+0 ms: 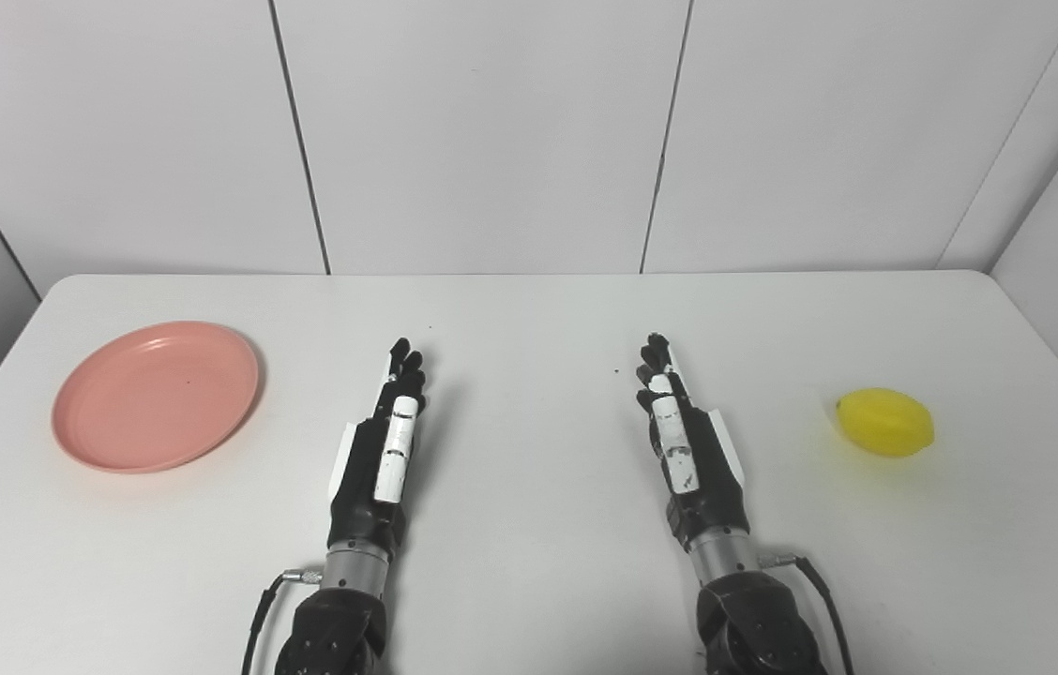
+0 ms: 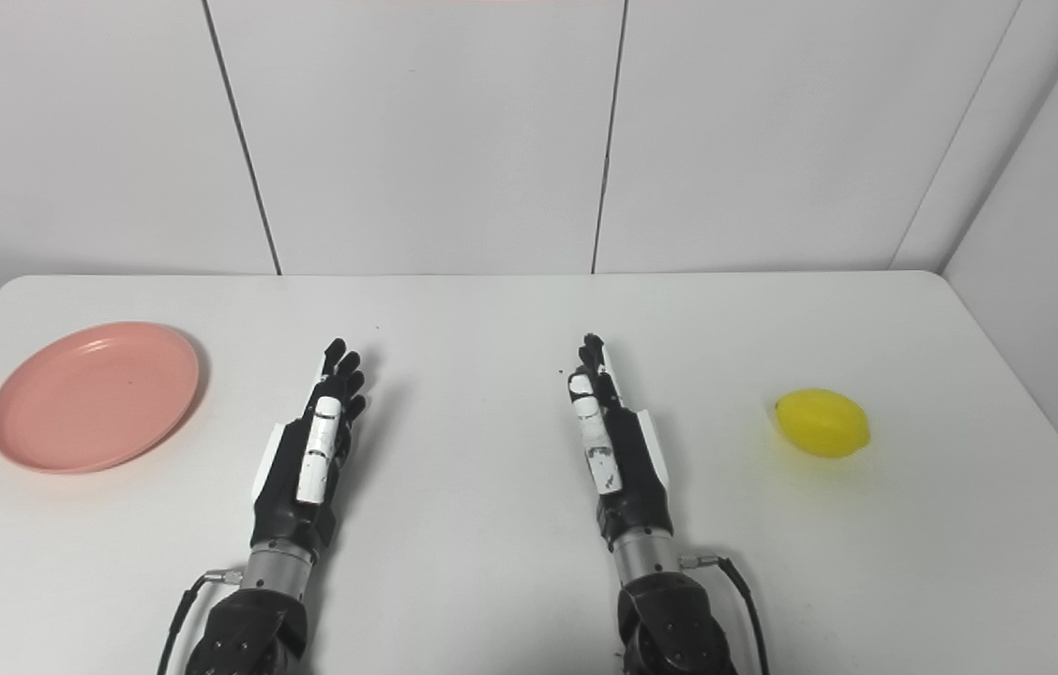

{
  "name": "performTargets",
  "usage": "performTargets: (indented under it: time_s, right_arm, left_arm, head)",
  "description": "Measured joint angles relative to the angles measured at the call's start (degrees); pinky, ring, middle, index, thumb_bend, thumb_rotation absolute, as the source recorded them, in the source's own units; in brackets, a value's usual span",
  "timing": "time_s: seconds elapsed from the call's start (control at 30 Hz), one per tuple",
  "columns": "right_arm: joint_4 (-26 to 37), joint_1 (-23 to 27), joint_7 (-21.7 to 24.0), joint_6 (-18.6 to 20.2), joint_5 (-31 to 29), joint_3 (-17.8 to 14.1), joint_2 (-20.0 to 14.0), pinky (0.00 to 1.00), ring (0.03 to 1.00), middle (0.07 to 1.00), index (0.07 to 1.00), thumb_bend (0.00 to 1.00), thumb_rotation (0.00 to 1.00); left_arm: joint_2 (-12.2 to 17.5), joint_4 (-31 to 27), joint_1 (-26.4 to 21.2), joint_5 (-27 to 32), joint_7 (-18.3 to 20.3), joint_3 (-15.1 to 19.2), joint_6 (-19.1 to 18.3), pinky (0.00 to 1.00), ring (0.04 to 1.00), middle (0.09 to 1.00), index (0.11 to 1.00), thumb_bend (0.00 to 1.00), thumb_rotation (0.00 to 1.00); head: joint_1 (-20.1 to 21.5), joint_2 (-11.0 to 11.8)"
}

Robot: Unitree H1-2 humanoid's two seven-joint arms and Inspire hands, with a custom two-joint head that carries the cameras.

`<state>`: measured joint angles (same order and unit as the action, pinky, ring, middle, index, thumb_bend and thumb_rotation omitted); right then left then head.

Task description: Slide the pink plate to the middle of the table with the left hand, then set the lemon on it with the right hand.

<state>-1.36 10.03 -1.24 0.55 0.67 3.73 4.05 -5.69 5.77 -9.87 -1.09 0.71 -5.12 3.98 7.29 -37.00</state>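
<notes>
A pink plate (image 1: 157, 395) lies on the left part of the white table (image 1: 529, 309), with nothing on it. A yellow lemon (image 1: 884, 422) rests on the table at the right. My left hand (image 1: 385, 441) lies near the middle, fingers stretched straight forward, open and holding nothing, well to the right of the plate. My right hand (image 1: 685, 431) lies parallel to it, also open with fingers extended, well to the left of the lemon. Neither hand touches an object.
White wall panels (image 1: 491, 131) rise just behind the table's far edge. The table's rounded corners show at the back left and back right. Thin cables (image 1: 259, 609) run from both wrists at the bottom.
</notes>
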Motion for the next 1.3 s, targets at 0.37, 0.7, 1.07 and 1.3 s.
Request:
performTargets:
  time_s: [0.37,0.7,1.07,1.3]
  right_arm:
    - [0.0,0.0,-0.1,0.0,0.5,-0.1,0.1,1.00,1.000,1.000,1.000,0.79,1.00]
    - [0.0,0.0,-0.7,0.0,0.3,-0.7,0.3,1.00,1.000,1.000,1.000,0.78,1.00]
    - [0.2,0.0,-0.7,0.0,-0.2,-1.5,0.0,1.00,1.000,1.000,1.000,0.77,1.00]
    - [0.6,-0.3,-0.8,0.0,-0.4,-2.2,-0.1,1.00,1.000,1.000,0.995,0.75,1.00]
  left_arm:
    - [0.0,0.0,0.0,0.0,0.1,-0.1,0.0,1.00,1.000,1.000,1.000,0.49,1.00]
    - [0.1,-0.1,0.0,1.3,1.3,-0.3,-0.6,1.00,1.000,1.000,1.000,0.49,1.00]
    - [0.2,0.1,-0.1,1.2,1.5,-0.8,-0.5,1.00,1.000,1.000,1.000,0.48,1.00]
    - [0.2,0.1,-0.1,0.0,1.3,-1.5,-0.5,1.00,1.000,1.000,1.000,0.48,1.00]
  head:
    - [-0.1,-0.1]
    - [-0.5,-0.2]
    - [-2.6,0.0]
    - [-3.3,0.0]
